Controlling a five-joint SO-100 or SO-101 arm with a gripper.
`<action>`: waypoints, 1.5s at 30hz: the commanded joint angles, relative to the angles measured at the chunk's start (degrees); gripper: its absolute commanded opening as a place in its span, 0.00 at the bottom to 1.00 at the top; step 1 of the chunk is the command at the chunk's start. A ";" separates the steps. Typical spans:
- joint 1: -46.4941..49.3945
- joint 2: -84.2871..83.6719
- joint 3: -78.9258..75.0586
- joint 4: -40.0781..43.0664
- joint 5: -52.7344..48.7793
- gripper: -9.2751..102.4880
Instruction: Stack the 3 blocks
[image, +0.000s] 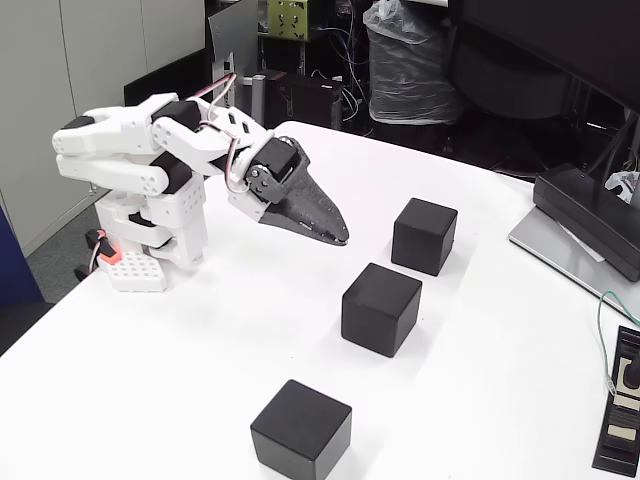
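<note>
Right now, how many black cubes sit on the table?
3, all apart: one far, one in the middle, one nearest the camera. None stacked or visibly hidden.

Bright, even overhead light; soft shadows on the white table (480, 250); sharp focus throughout.

Gaps between three blocks (381, 308) passable — laptop (585, 235) crowds right edge.
</note>
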 joint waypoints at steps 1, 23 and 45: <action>0.09 -0.26 -0.18 -0.09 0.62 0.08; -0.18 -0.35 -0.18 0.00 0.70 0.08; -0.44 -0.44 -22.94 18.81 -5.27 0.11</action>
